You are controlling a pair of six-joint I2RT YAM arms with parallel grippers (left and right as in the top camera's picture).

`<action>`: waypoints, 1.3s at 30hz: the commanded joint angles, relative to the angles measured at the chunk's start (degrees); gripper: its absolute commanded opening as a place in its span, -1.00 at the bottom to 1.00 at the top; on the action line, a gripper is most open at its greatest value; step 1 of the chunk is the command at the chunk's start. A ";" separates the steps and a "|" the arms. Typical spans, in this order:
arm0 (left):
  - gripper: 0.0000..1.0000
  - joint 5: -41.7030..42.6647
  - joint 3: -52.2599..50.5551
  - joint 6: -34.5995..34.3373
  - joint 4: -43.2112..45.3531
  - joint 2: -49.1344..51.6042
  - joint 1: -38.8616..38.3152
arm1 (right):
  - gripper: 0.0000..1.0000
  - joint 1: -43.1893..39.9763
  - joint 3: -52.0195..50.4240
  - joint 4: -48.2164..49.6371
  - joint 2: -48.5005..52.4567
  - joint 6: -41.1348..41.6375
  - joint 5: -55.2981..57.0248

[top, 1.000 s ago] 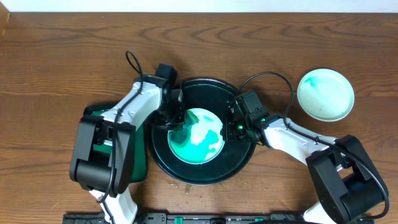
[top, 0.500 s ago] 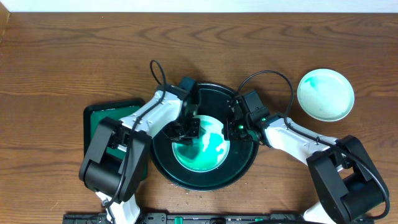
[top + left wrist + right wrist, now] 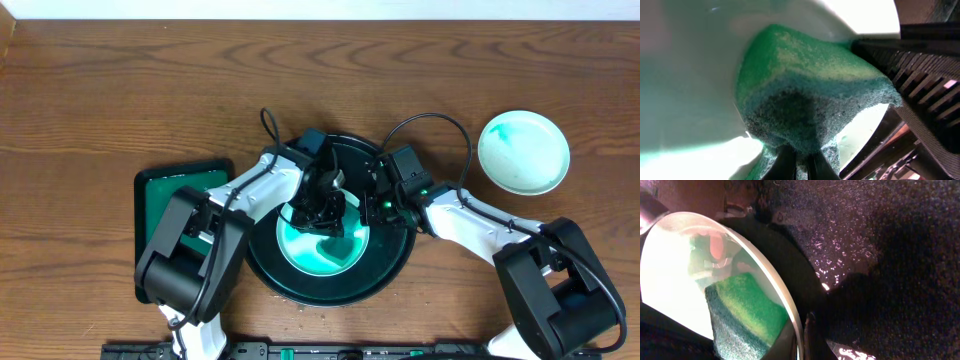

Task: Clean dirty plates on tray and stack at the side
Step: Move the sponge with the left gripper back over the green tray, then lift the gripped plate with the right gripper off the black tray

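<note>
A dirty plate [image 3: 318, 252], white with a green smear, lies in the round black tray [image 3: 262, 262]. My left gripper [image 3: 322, 212] is shut on a green sponge [image 3: 810, 95] and presses it against the plate's lower right part. From the right, my right gripper [image 3: 375, 207] is shut on that plate's rim [image 3: 771, 275], one finger on each side of the edge. The sponge [image 3: 742, 310] also shows on the plate in the right wrist view. A second plate [image 3: 523, 152] with a faint teal tint sits on the table at the far right.
A smaller green rectangular tray [image 3: 160, 205] lies left of the round tray, partly under my left arm. The round tray's wet black floor [image 3: 880, 255] fills the right wrist view. The wooden table [image 3: 120, 90] stretches behind both arms.
My left gripper has swept the sponge rightward across the plate, from its left edge to its lower right. The right gripper has kept its hold on the rim.
</note>
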 commanded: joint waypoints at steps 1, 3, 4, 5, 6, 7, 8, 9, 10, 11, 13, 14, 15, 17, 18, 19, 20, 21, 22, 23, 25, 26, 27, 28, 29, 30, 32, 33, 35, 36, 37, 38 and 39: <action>-0.86 -0.76 0.50 -3.28 2.12 1.42 1.49 | -0.97 0.87 -0.87 -1.14 1.20 2.19 -1.29; -0.86 -3.26 0.81 -4.90 2.12 0.24 2.86 | -0.97 0.87 -0.87 -1.14 1.20 2.19 -1.31; -0.86 -4.83 0.87 -5.84 2.10 -0.61 3.52 | -0.97 0.87 -0.87 -1.14 1.20 2.16 -1.31; -0.85 -7.02 0.87 -6.99 1.90 -1.79 4.26 | -0.97 0.90 -0.87 -1.14 1.20 2.19 -1.31; -0.86 -9.35 0.87 -8.24 1.38 -2.89 4.83 | -0.97 0.87 -0.87 -1.14 1.20 2.19 -1.33; -0.85 -12.13 0.87 -9.70 0.55 -4.07 5.38 | -0.97 0.87 -0.87 -1.14 1.20 2.19 -1.49; -0.85 -14.73 0.87 -10.93 -0.52 -5.29 5.86 | -0.98 0.90 -0.87 -1.11 1.20 2.16 -1.66; -0.85 -16.79 0.87 -11.54 -1.70 -6.47 6.25 | -0.98 0.87 -0.87 -1.11 1.20 2.16 -1.66; -0.85 -18.29 0.87 -11.82 -2.99 -7.72 6.58 | -0.97 0.87 -0.87 -1.09 1.20 2.16 -1.66; -0.86 -19.39 0.87 -11.80 -4.31 -8.90 6.78 | -0.97 0.87 -0.87 -1.09 1.20 2.14 -1.66; -0.86 -22.21 0.87 -11.91 -7.45 -11.47 6.82 | -0.98 0.87 -0.87 -1.05 1.20 2.14 -1.68; -0.85 -23.74 0.87 -12.26 -8.92 -12.66 6.82 | -0.97 0.87 -0.87 -1.03 1.20 2.14 -1.68; -0.86 -25.83 0.87 -12.76 -10.60 -14.05 6.82 | -0.98 0.87 -0.87 -0.98 1.20 2.14 -1.68; -0.86 -28.59 0.87 -13.33 -13.27 -16.41 6.82 | -0.97 0.87 -0.74 -0.98 1.16 1.27 -2.14; -0.86 -29.53 0.87 -13.33 -14.34 -17.53 6.93 | -0.98 0.87 -0.55 -1.11 1.11 0.31 -2.80; -0.86 -30.34 0.87 -13.31 -15.41 -18.75 6.93 | -0.97 0.87 -0.22 -1.36 1.11 -0.96 -3.67; -0.85 -31.17 0.87 -13.31 -16.22 -19.74 6.93 | -0.97 0.87 0.44 -2.36 1.03 -2.21 -4.07; -0.86 -32.09 0.87 -13.35 -17.00 -20.63 6.95 | -0.97 0.87 1.27 -3.89 0.87 -3.32 -3.98; -0.86 -33.14 0.87 -13.51 -17.68 -21.40 6.95 | -0.98 0.87 2.23 -5.66 0.72 -4.70 -3.67; -0.85 -34.69 0.87 -14.25 -18.53 -22.03 7.02 | -0.97 0.87 3.43 -7.78 0.42 -6.08 -3.19; -0.86 -37.68 0.87 -15.72 -20.39 -22.80 7.85 | -0.97 0.92 6.47 -13.07 -0.28 -9.51 -1.40; -0.86 -38.53 0.87 -15.87 -21.16 -22.82 8.55 | -0.97 0.94 8.02 -15.80 -0.70 -10.86 0.13; -0.86 -38.69 0.87 -15.85 -21.77 -22.77 9.55 | -0.98 1.03 9.60 -18.49 -1.16 -11.96 2.10; -0.86 -38.66 0.85 -15.82 -22.34 -22.73 10.69 | -0.97 1.20 11.17 -21.00 -1.70 -13.00 4.44; -0.86 -38.69 0.85 -15.74 -22.84 -22.73 11.87 | -0.97 1.46 12.81 -23.41 -2.34 -14.05 7.43; -0.85 -38.66 0.85 -15.43 -23.23 -22.73 13.33 | -0.97 1.73 14.16 -25.24 -2.97 -14.53 10.16; -0.86 -38.66 0.85 -14.08 -23.41 -22.73 16.00 | -0.97 2.45 16.70 -28.00 -4.20 -16.20 14.64; -0.85 -38.66 0.85 -13.44 -23.58 -22.73 17.38 | -0.97 2.84 17.84 -29.07 -4.81 -16.59 16.74; -0.85 -38.66 0.85 -12.50 -24.04 -22.73 20.48 | -0.97 3.74 20.09 -31.21 -6.12 -16.61 21.40; -0.86 -38.64 0.85 -12.13 -24.37 -22.73 22.25 | -0.97 4.33 21.22 -32.28 -6.93 -16.74 24.13; -0.85 -38.62 0.85 -11.85 -24.61 -22.73 23.50 | -0.97 4.63 21.75 -32.83 -7.28 -16.74 25.75; -0.85 -38.45 0.85 -11.39 -24.85 -22.73 24.98 | -0.97 5.22 22.60 -33.64 -7.87 -16.76 28.63; -0.85 -38.45 0.85 -11.30 -25.11 -22.73 26.45 | -0.97 5.79 23.21 -34.27 -8.33 -16.98 31.32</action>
